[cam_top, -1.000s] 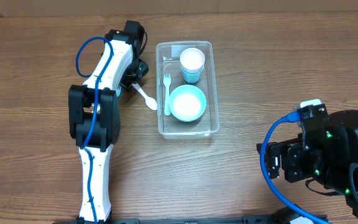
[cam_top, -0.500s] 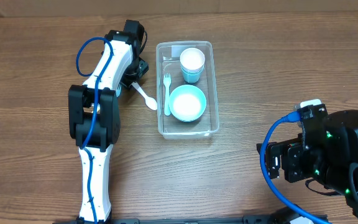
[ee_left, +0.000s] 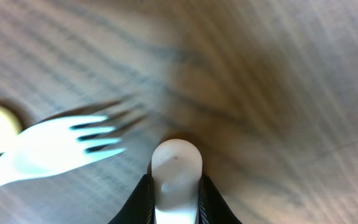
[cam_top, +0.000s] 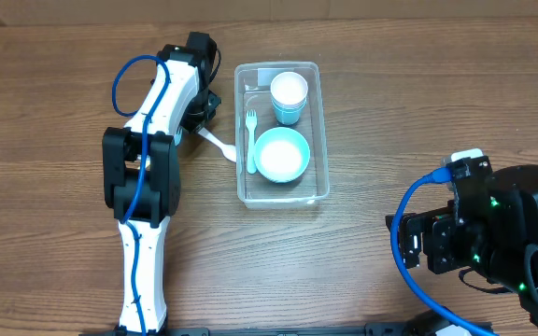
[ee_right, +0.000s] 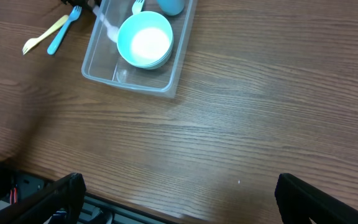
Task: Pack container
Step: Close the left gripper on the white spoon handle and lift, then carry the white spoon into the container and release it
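Container holds bowl, cup, fork; left jaws grip white spoon.

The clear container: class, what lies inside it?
A light blue bowl, a light blue cup and a light blue fork lie inside the container. The floor under the bowl and cup is covered.

My overhead view is sharp and evenly bright, with only soft shadows beside the left arm. The left wrist view is badly blurred: the table grain streaks, and the fork smears a little, but the held spoon is clear. In my right wrist view the bowl glares white.
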Robot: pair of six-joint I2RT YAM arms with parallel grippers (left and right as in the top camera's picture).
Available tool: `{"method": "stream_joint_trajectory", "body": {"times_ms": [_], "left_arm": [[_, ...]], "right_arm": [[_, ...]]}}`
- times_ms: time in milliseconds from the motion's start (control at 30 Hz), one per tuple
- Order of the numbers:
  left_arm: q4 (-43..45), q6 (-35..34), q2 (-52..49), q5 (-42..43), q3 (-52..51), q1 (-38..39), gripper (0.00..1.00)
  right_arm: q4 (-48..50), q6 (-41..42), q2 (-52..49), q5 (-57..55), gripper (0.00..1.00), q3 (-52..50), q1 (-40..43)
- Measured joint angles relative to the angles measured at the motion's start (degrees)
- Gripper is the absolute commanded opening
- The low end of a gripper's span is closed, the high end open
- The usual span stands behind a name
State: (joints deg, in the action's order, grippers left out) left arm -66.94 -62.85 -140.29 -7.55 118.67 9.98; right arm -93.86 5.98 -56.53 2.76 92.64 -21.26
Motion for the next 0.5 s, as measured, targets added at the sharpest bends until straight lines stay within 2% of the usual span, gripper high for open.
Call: {"method": "stream_joint_trajectory", "body": {"times_ms": [100, 367, 500], "left_arm": [[-5.0, 0.1, -0.6, 0.0, 3.8, -0.7, 0.04], [-18.9, 2.6, -0.6, -5.6, 24.7, -1.2, 0.04], [-17.7, 9.2, 3.7, -9.0, 28.6, -1.1, 0.04]], "right_arm": [[0.0, 0.0, 0.0, 0.0, 1.00, 0.0, 0.0], [0.0, 0.0, 0.0, 0.0, 1.00, 0.0, 0.0], [0.0, 0.0, 0.0, 0.0, 1.00, 0.0, 0.0]]}}
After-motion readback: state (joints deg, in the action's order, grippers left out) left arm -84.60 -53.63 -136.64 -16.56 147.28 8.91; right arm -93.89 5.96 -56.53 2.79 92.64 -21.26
